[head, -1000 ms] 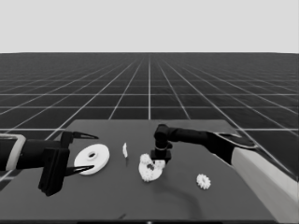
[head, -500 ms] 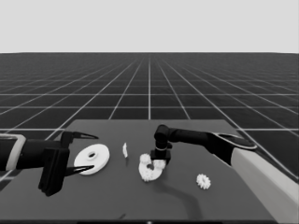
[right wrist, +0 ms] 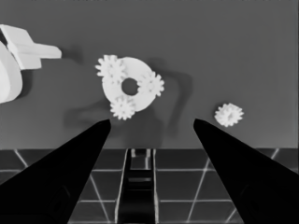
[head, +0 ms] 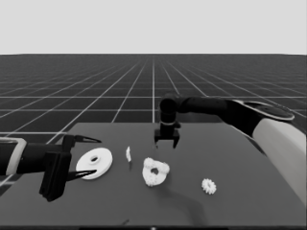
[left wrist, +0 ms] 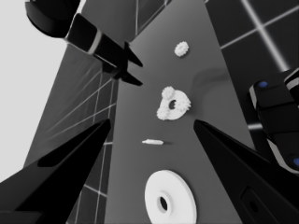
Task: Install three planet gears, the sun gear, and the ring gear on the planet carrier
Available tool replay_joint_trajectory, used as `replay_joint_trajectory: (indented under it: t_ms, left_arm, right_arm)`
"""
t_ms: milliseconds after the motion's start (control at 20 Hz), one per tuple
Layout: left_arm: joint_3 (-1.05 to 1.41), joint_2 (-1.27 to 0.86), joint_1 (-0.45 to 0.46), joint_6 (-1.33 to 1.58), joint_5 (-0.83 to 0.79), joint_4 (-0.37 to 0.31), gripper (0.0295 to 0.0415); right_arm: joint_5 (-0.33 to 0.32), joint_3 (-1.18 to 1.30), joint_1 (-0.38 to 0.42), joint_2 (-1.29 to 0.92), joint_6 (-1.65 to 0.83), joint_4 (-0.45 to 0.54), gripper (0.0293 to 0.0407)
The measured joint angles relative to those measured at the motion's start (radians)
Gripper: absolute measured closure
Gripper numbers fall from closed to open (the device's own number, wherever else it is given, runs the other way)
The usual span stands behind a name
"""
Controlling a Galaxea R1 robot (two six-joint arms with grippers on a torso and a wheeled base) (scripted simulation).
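Note:
The smaller round part (head: 154, 173) lies mid-table with three small gears (right wrist: 151, 84) seated around its rim; its middle hole shows dark. A fourth gear (head: 208, 186) lies loose to its right, also seen in the right wrist view (right wrist: 229, 114). My right gripper (head: 166, 144) hangs open and empty above the table, just beyond the smaller round part. The larger round part (head: 94, 163) lies flat at the left, under my parked left gripper (head: 96, 156), which stands open and holds nothing.
A thin white piece (head: 128, 154) stands between the two round parts. The right arm's pale forearm (head: 283, 148) fills the right side. In the left wrist view the right gripper (left wrist: 124, 65) shows farther off, and dark machinery with blue lights (left wrist: 275, 116) sits at the edge.
The right gripper has lifted off the smaller round part and drawn back toward the table's far edge, empty. The gears stay on the part. The left arm has not moved.

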Motion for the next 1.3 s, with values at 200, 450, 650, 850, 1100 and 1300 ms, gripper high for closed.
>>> replay_joint_trajectory:
  t_ms: [200,450,650,850,1100,1300]
  left_arm:
    - [0.0,0.0,0.0,0.0,0.0,0.0,0.0326]
    - [0.0,0.0,0.0,0.0,0.0,0.0,0.0326]
    - [0.0,0.0,0.0,0.0,0.0,0.0,0.0326]
    - [0.0,0.0,0.0,0.0,0.0,0.0,0.0326]
    - [0.0,0.0,0.0,0.0,0.0,0.0,0.0326]
    - [0.0,0.0,0.0,0.0,0.0,0.0,0.0326]
  right_arm:
    - [0.0,0.338,0.017,-0.225,0.07,0.018,0.0315]
    - [-0.015,0.561,0.042,-0.655,-0.091,0.038,0.0315]
    - [-0.017,0.563,0.045,-0.678,-0.114,0.039,0.0315]
    - [0.151,0.468,-0.391,-0.64,-0.15,-0.365,0.0315]
    - [0.181,0.415,-0.438,-0.617,-0.17,-0.403,0.0315]
    - [0.183,0.411,-0.44,-0.616,-0.171,-0.405,0.039]
